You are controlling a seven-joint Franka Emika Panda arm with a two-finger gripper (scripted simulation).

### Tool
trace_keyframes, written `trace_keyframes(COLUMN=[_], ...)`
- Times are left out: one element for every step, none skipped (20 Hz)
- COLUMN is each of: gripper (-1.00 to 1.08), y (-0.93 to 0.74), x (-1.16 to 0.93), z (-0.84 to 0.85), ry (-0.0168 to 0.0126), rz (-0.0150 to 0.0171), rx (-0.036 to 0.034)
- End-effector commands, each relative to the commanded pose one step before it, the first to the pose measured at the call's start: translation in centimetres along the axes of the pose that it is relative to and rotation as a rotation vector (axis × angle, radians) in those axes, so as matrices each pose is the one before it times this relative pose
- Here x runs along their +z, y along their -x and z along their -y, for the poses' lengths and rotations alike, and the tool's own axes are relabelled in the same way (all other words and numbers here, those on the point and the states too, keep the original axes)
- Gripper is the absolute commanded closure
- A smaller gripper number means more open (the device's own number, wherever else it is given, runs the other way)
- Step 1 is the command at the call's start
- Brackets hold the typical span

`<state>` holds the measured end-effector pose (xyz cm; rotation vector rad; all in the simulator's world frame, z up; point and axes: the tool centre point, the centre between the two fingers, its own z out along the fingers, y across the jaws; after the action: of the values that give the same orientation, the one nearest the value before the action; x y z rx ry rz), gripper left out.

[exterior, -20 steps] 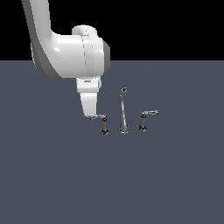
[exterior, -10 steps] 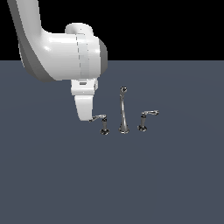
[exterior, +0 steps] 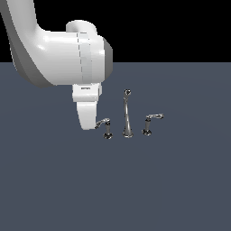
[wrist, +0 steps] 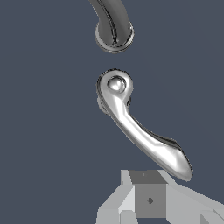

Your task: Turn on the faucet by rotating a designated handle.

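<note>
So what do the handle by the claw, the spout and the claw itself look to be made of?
The handle looks like polished chrome metal: mirror-bright highlights and dark reflections along the arm. The spout has the same shiny chrome look. The claw appears as matte white-grey plastic or painted metal with flat, even shading; a render cannot settle which.

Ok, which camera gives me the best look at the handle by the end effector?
The wrist view: the handle fills the frame from above, arm and post cap clear. The exterior view shows the handle tiny, side-on, its arm tip at the end effector.
</note>
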<state>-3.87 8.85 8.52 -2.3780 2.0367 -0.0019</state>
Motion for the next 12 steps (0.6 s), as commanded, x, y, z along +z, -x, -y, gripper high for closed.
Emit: trace_keyframes(gripper=[1.08,1.08,1.08,1.08,1.08,1.08,1.08,1.08,1.08,1.08,1.08,1.08], y=[-1.105,-0.109,-0.109,-0.114,0.000,1.010,-0.452,-0.453,-0.454,-0.456,-0.457,-0.463], x=[-0.044,-0.005,-0.005,0.004,0.000,0.034,-0.004,-0.004,-0.005,-0.005,-0.005,-0.004], z=[-1.152,-0.341,-0.342,-0.341,0.000,0.398,-0.220,-0.220,-0.221,-0.221,-0.222,-0.222], ry=[0.00696,0.00041,0.00041,0.00058,0.00000,-0.00227,0.00022,0.00022,0.00022,0.00022,0.00022,0.00023], rz=[-0.00539,-0.00016,-0.00016,-0.00022,0.00000,0.00431,-0.00036,-0.00036,-0.00036,-0.00036,-0.00036,-0.00039], rx=[0.01427,0.00021,0.00021,0.00030,0.00000,-0.01573,0.00131,0.00131,0.00131,0.00131,0.00131,0.00139])
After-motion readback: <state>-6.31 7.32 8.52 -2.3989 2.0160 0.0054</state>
